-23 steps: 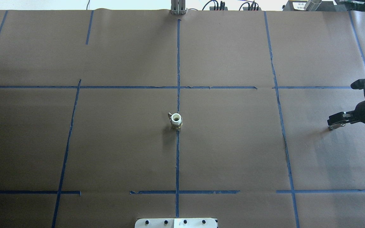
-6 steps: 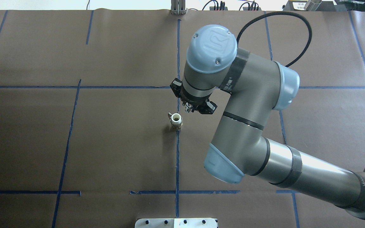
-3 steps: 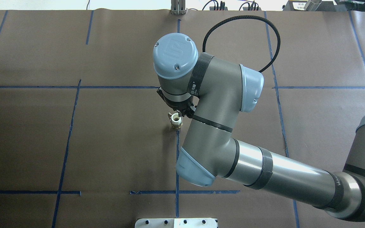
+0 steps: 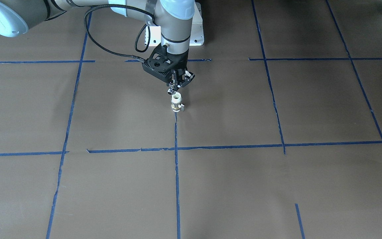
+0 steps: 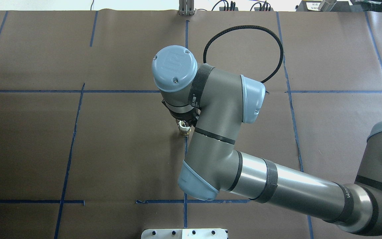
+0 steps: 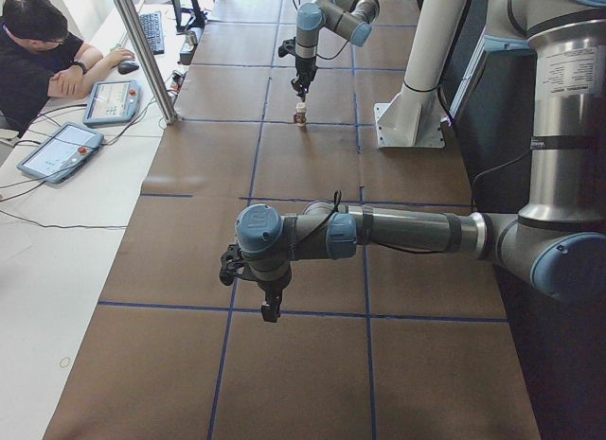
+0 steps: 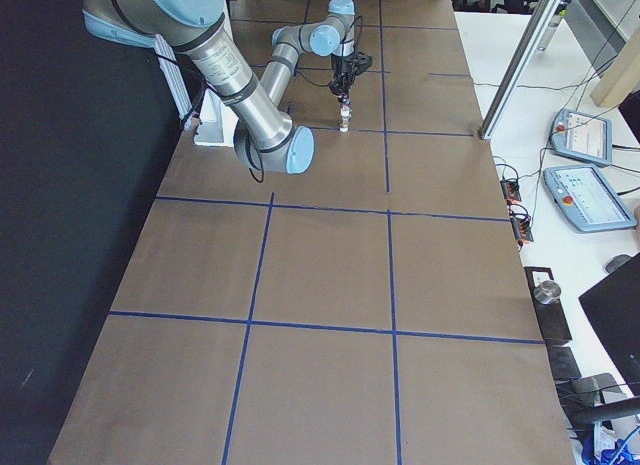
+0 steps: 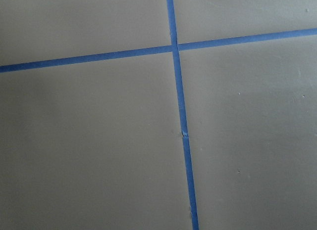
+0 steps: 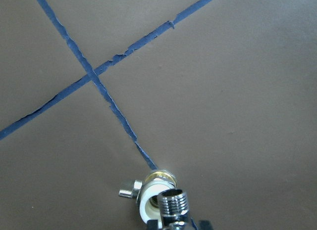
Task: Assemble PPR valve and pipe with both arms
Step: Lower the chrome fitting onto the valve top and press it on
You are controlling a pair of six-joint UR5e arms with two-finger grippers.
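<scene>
The PPR valve (image 4: 176, 101) stands upright on the brown table on the central blue tape line, white collar up, side tab pointing out. My right gripper (image 4: 175, 83) hangs just above it, shut on the small chrome pipe (image 4: 170, 91). In the right wrist view the pipe's threaded end (image 9: 173, 203) hovers right over the valve's white collar (image 9: 148, 198), and I cannot tell whether they touch. In the overhead view the right arm hides most of the valve (image 5: 184, 130). My left gripper (image 6: 270, 309) shows only in the exterior left view, low over the table, and I cannot tell whether it is open.
Blue tape lines (image 5: 186, 172) divide the brown paper table. The white pedestal base (image 4: 196, 31) stands behind the valve. A metal post (image 6: 142, 52) stands at the table's far edge. An operator (image 6: 33, 57) sits beside teach pendants (image 6: 59, 149).
My right arm has swung in from the table's right edge to the centre, and its gripper with the pipe has closed in over the valve. The valve has not moved.
</scene>
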